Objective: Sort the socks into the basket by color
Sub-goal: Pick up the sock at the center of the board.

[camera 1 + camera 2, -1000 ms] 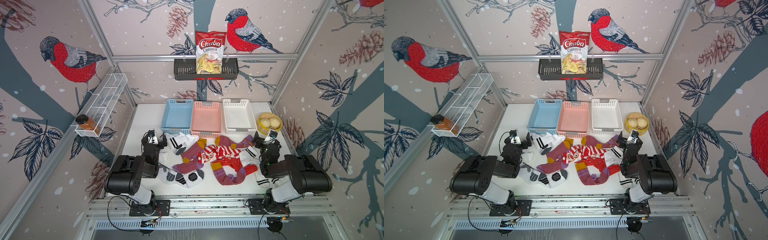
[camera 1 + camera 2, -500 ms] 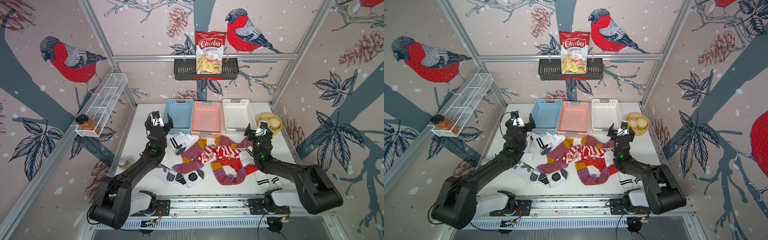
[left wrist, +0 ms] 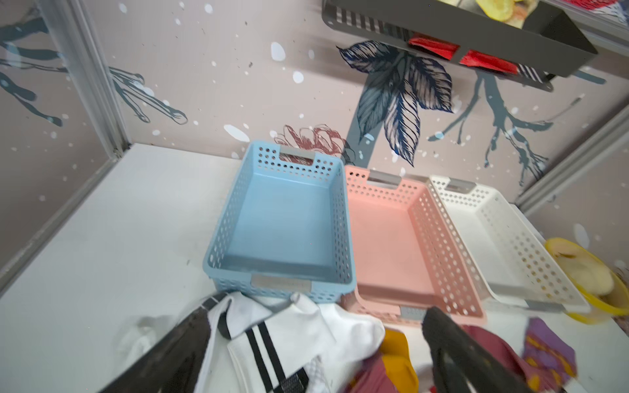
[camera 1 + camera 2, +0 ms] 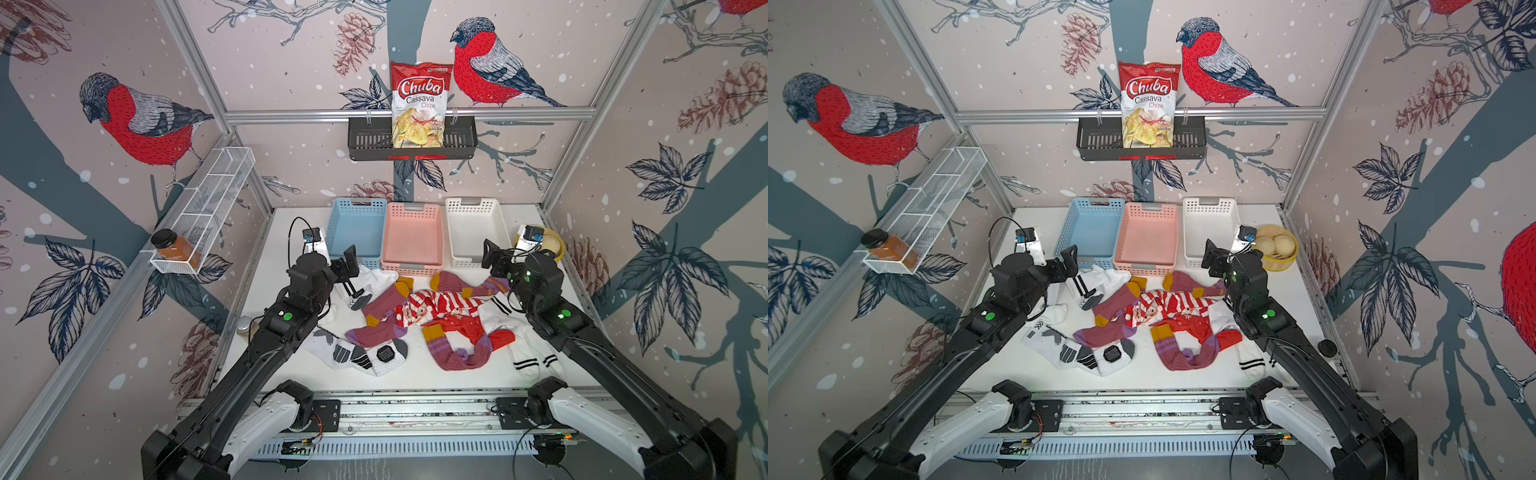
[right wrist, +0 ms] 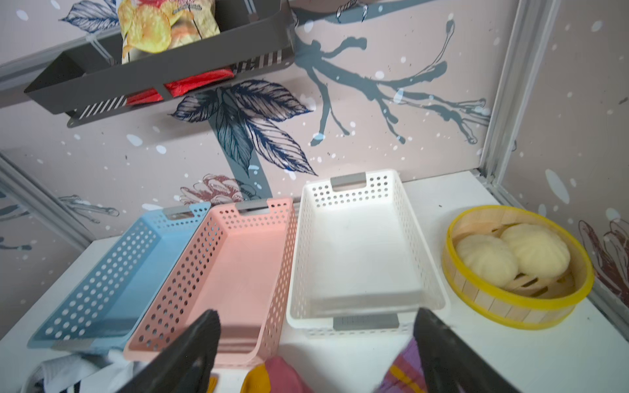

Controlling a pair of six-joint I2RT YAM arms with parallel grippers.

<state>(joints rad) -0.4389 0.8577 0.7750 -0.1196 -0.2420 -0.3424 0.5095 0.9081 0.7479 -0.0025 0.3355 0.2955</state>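
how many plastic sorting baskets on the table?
3, in a row at the back: blue basket left, pink basket middle, white basket right. None seems hidden.

Your top views look down from high at the front, both taking in the whole table. Your wrist views sit low and close, both facing the three baskets.

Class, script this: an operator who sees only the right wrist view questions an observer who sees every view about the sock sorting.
Operator: The baskets look empty. Where are the socks?
Observer: In a loose pile on the table in front of the baskets.
Operator: Which sock is in the middle?
Observer: A red-striped sock, between maroon ones.
Operator: What is the left gripper doing?
Observer: It hangs over a white striped sock, jaws open, holding nothing.
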